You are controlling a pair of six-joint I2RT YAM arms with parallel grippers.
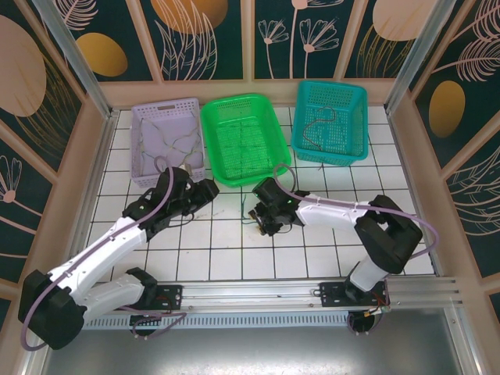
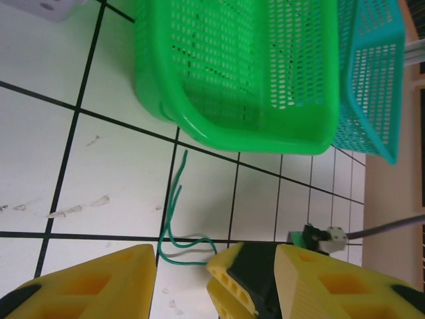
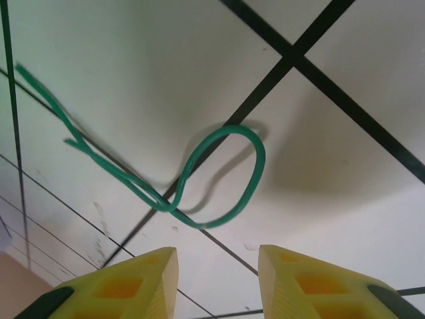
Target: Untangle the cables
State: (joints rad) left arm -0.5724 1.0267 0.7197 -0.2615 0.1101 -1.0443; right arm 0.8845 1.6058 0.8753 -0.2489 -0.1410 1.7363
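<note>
Cable in green (image 3: 262,163) lies on the white table (image 3: 345,199), its loop just ahead of the right end effector (image 3: 218,266), tails running away up-left. That end effector is part-open, gripping nothing. Left end effector (image 2: 180,266) hovers likewise, part-open and empty.

White tiled tabletop (image 1: 234,258) with black grid lines, dark floral wall panels (image 1: 203,39) all around.
</note>
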